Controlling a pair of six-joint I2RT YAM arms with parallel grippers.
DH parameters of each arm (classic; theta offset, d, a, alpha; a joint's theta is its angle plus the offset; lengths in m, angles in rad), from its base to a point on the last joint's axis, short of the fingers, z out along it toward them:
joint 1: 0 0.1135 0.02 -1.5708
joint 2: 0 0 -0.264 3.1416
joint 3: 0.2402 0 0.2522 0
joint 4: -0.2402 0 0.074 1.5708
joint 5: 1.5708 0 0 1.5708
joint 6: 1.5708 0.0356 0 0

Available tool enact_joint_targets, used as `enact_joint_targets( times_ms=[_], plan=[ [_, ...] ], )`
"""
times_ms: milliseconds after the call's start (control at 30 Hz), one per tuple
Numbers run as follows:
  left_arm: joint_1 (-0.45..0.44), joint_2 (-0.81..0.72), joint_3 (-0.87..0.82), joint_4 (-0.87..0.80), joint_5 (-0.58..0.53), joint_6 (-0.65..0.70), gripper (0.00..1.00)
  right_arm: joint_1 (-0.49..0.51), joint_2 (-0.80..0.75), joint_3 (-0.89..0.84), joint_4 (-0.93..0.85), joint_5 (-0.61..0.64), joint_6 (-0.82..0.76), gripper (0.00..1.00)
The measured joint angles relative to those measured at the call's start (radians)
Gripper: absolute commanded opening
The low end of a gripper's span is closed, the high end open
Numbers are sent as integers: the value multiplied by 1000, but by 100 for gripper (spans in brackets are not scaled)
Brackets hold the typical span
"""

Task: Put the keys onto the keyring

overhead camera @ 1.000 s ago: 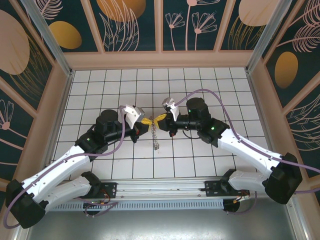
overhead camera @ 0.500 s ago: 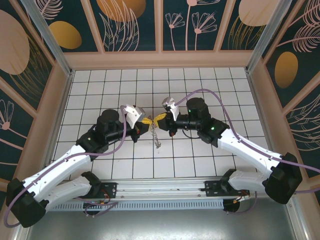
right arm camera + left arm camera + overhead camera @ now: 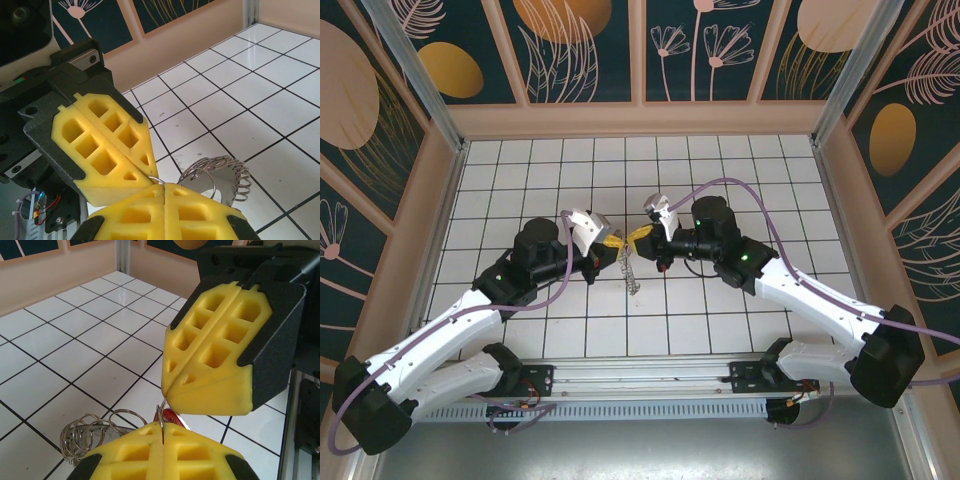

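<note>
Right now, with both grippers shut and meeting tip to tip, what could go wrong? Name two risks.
1. The left gripper seems to pinch only a thin wire of the keyring at its very tips, so the coil trailing from it could pull it free.
2. The right gripper crowds the red-tagged key, so the yellow pads may collide or knock it loose.

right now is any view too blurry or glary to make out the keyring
top external: even light, keyring tiny and thin; left wrist: left end effector up close looks soft, its coil readable; right wrist: coil glints but is sharp
</note>
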Motion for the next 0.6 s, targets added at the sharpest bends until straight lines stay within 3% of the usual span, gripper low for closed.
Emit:
enact_joint_targets(
  times_ms=[600],
  plan=[
    [0, 1, 3, 1, -20, 11, 0, -1, 8, 13, -2, 34, 2, 0]
  ],
)
